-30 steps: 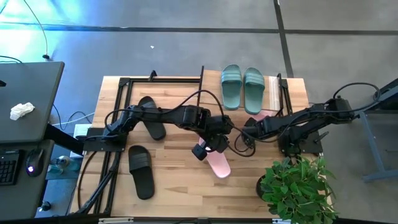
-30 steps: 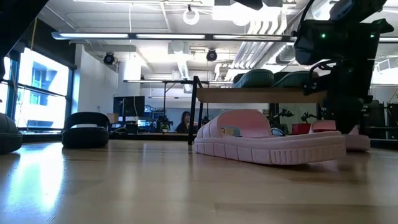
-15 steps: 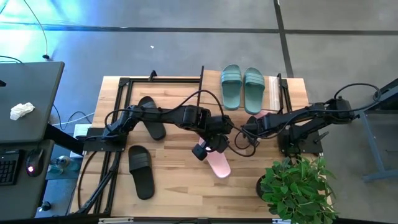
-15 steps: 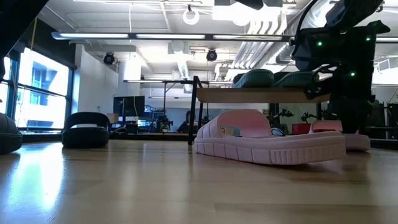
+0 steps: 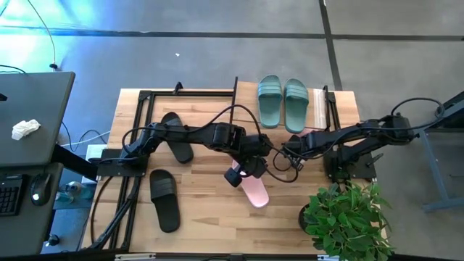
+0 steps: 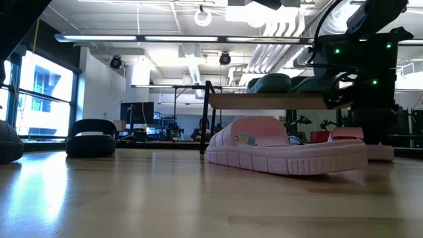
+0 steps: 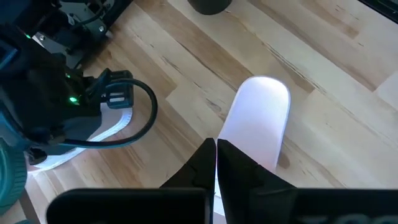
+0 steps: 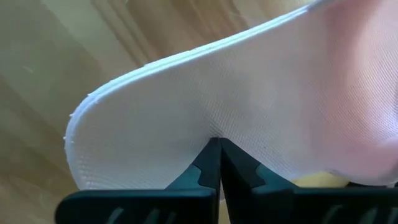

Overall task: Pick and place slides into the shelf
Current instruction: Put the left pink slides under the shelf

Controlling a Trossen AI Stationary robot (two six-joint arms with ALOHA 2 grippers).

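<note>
Right now the loose pink slide [image 5: 254, 191] lies flat on the bench [image 5: 203, 210], in front of the shelf [image 5: 319, 109], long axis running from the shelf toward the bench's front edge. The left tool [image 5: 254, 165] hangs directly over its shelf-side end, fingers pressed together on nothing. The second pink slide [image 5: 303, 135] sits by the shelf's lower level; the right tool [image 5: 288, 151], pinched shut and empty, noses against it.

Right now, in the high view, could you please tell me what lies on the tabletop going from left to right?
Black slide → black slide → pink slide → pink slide → plant
</note>
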